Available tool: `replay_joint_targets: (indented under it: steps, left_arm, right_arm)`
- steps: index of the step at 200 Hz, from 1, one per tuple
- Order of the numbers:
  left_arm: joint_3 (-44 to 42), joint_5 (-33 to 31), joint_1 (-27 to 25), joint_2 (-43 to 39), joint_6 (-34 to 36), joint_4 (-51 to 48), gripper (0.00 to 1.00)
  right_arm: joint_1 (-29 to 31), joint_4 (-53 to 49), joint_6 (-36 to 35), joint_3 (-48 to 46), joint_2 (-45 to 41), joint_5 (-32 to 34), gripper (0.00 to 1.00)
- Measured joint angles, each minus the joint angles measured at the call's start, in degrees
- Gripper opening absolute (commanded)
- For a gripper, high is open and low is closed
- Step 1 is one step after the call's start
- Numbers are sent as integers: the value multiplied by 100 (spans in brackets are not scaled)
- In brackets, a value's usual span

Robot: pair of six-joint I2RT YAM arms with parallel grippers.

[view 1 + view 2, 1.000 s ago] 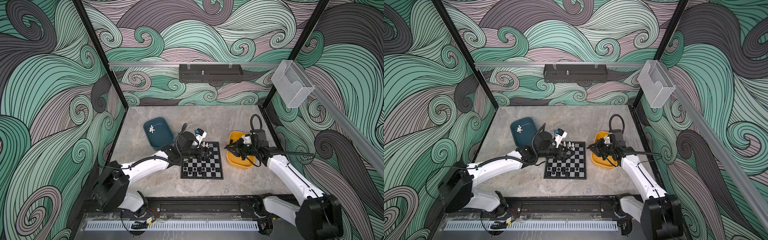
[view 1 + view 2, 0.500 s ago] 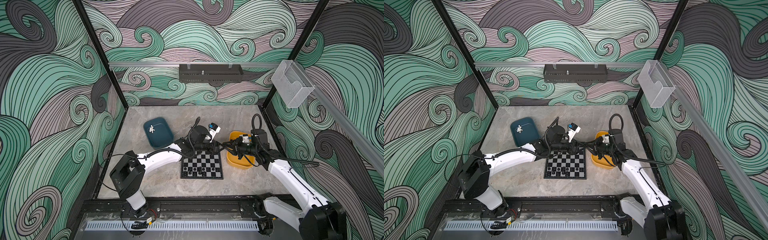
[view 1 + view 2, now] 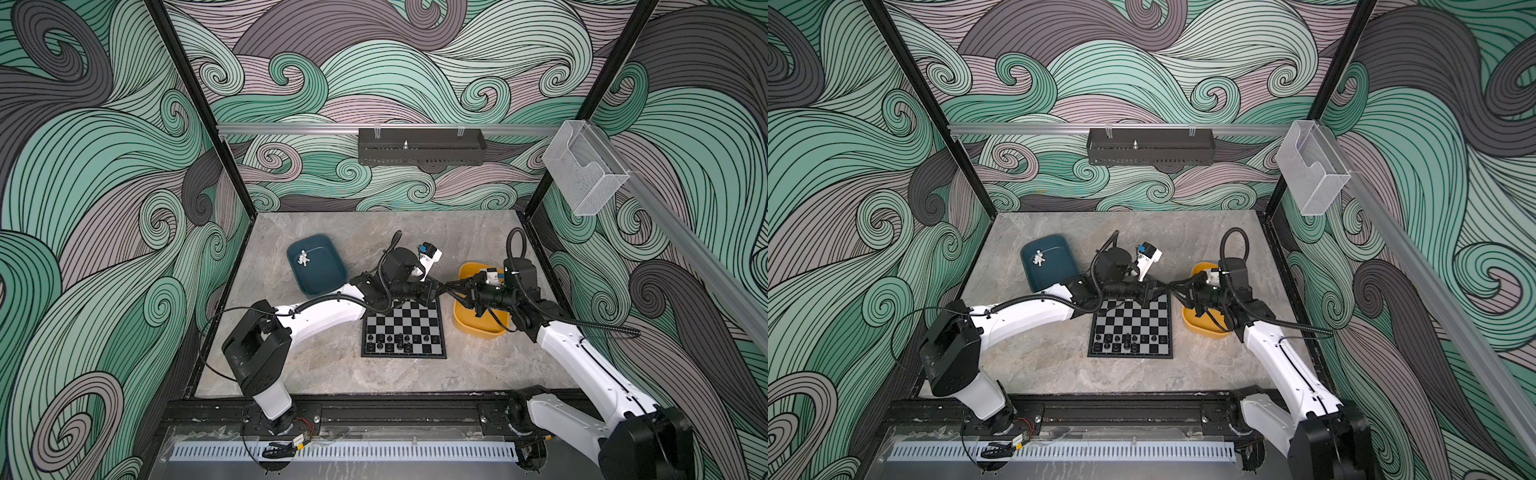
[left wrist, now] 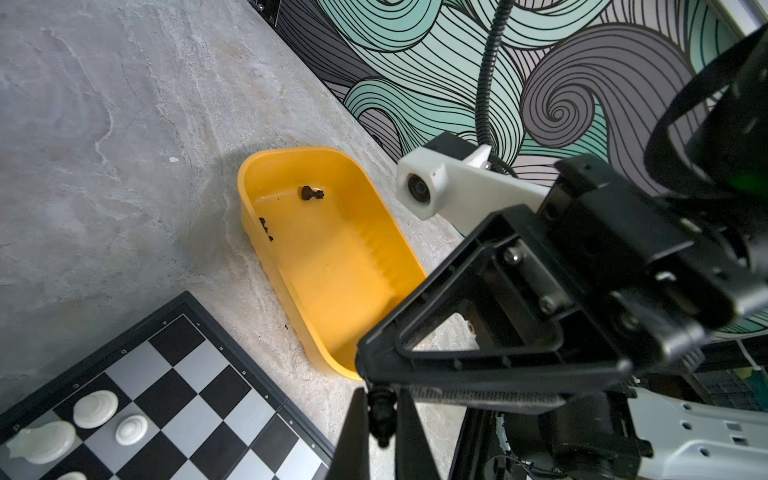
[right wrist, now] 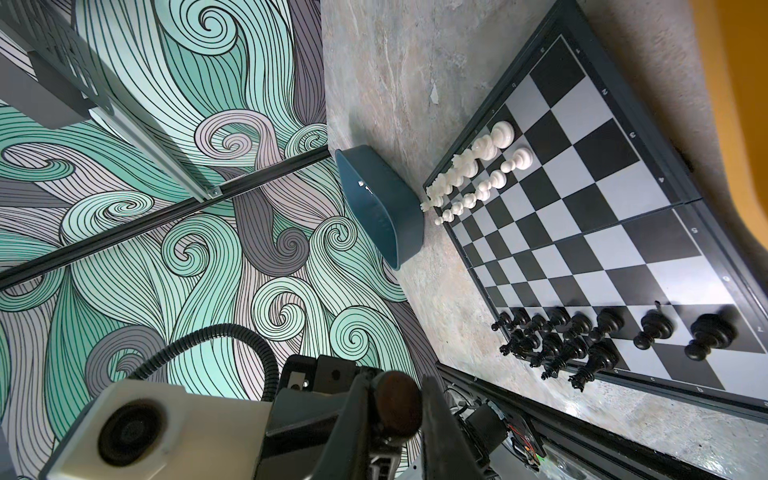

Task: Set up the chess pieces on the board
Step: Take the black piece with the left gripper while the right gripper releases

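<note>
Black chess piece (image 4: 380, 417) pinched by left claw (image 4: 381, 398) and right claw (image 5: 395, 388).

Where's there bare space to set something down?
Bare: the table in front of the board and behind the teal tray and yellow tray; the board's middle rows. Crowded: its far edge, where the left gripper and right gripper meet on a black piece.
</note>
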Motion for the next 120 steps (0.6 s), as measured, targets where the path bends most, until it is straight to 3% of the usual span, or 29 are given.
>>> replay_joint_targets:
  steps: [14, 38, 65, 96, 120]
  left_arm:
    - [11, 0, -2, 0, -31, 0, 0]
    - [105, 7, 0, 0, -138, -42, 0]
    - [129, 35, 57, -81, -326, -184, 0]
    - [216, 83, 136, -586, -170, -1373, 0]
    - [385, 133, 127, -1088, 208, -2555, 0]
  right_arm:
    - [11, -4, 17, 0, -35, 28, 18]
    - [42, -79, -129, 28, -153, 85, 52]
    - [131, -1161, -1237, 796, -166, 184, 84]
    - [162, -2516, -2942, 2162, -184, 1040, 99]
    - [162, -3178, -3910, 2452, -251, 1759, 100]
